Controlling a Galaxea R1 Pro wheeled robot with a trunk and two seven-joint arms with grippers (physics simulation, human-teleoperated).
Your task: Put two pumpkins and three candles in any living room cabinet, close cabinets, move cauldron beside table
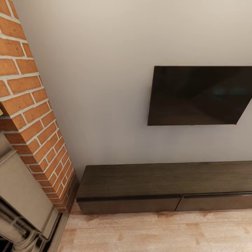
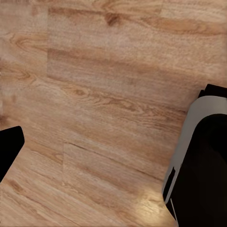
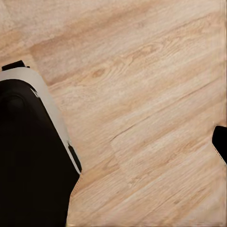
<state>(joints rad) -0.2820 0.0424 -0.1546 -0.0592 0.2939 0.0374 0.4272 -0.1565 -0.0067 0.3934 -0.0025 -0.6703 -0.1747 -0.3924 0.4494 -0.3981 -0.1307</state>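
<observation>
The cabinet [image 1: 147, 179] runs low along the white wall in the head view, long and dark brown. Its two visible drawer fronts [image 1: 129, 204] are flush and closed, and its top is bare. In the left wrist view, one dark fingertip [image 2: 8, 147] of my left gripper [image 2: 113, 147] sits at the picture's edge over plank floor. The right wrist view shows a fingertip [image 3: 221, 142] of my right gripper [image 3: 113, 142] the same way. Both grippers look open, with only floor between the fingers. The pumpkins, candles, cauldron and table are out of view.
A red-brick fireplace column [image 1: 31, 115] with a grey stone mantel [image 1: 21, 196] stands left of the cabinet. A black television [image 1: 201, 94] hangs on the wall above. Light wood floor [image 1: 157, 231] lies in front. My grey-and-black body [image 2: 203, 161] borders both wrist views.
</observation>
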